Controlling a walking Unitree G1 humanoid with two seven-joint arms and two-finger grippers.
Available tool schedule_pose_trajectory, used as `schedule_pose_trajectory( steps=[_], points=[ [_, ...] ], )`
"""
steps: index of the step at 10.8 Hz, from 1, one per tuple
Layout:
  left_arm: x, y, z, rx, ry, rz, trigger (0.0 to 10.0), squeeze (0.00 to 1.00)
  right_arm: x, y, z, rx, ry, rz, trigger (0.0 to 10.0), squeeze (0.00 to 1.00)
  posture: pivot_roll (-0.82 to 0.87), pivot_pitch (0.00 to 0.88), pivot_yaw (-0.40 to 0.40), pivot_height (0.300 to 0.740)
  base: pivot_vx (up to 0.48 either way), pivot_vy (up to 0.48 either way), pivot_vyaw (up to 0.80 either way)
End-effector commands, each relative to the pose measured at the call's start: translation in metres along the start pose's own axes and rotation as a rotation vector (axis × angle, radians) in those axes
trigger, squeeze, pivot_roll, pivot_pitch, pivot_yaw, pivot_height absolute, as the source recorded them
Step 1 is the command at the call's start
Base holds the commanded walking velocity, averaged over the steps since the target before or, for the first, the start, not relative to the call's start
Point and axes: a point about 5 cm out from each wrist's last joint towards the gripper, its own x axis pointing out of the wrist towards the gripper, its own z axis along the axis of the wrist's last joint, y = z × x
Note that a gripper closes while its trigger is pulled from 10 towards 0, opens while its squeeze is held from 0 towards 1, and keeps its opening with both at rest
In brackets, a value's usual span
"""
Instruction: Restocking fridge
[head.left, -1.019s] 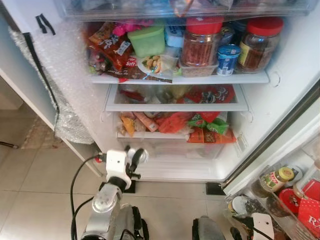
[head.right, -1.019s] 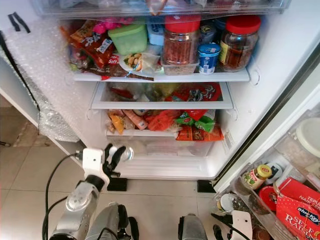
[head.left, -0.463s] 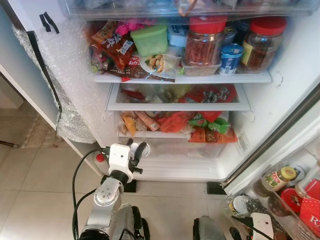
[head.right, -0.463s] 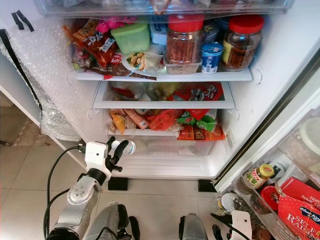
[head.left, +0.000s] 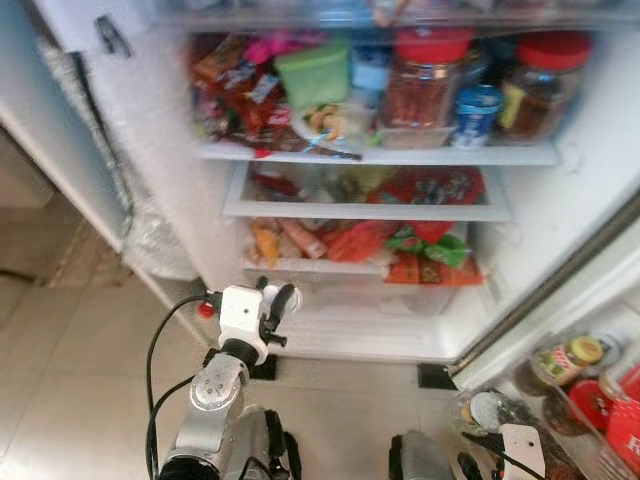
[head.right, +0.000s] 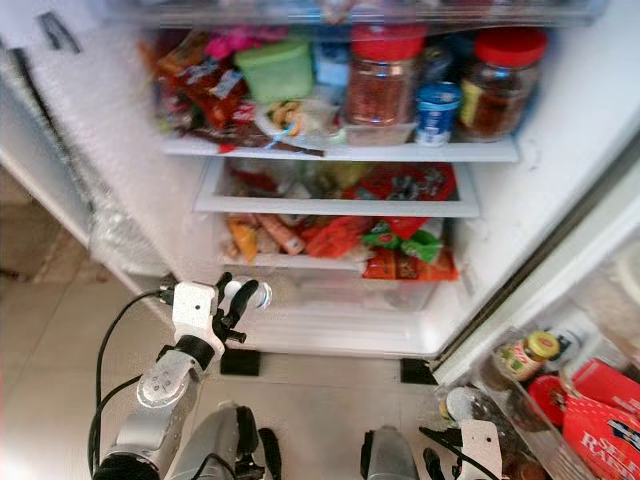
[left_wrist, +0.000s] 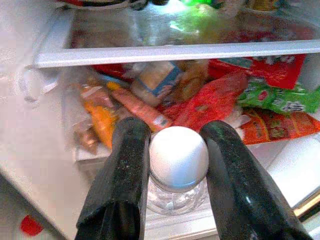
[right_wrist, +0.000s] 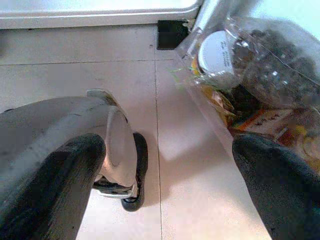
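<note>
Open fridge shelves face you, packed with food; your left gripper pinches a white-capped clear bottle before the bottom drawer, while your right gripper (hanging low) gapes empty.

The top shelf's jars are blurred, their labels unreadable.

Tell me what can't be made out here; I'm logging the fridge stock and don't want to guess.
- Labels on the red-lidded jars: eye views blurred by camera motion.
- Contents of the clear bottle held in the left gripper: only part of its clear body shows below the white cap in the left wrist view.
- Top shelf: cut off by the upper edge.
- Door-bin items: cut by the right edge.
</note>
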Motion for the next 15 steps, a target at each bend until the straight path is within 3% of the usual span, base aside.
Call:
schedule_pose_trajectory(
  steps=[1, 15],
  points=[
    [-0.0001, 0.0027, 0.0045, 0.011, -0.019, 0.007, 10.0, 0.00, -0.0024, -0.0027, -0.0087, 0.027, 0.026, -0.014, 10.0, 0.00, -0.14, 0.175, 0.052, 0.647, 0.244, 0.000, 0.00],
    [0.0000, 0.0011, 0.0066, 0.011, -0.030, 0.013, 10.0, 0.00, -0.0024, -0.0024, -0.0095, 0.015, 0.037, -0.010, 10.0, 0.00, -0.14, 0.175, 0.051, 0.647, 0.259, 0.000, 0.00]
  ],
)
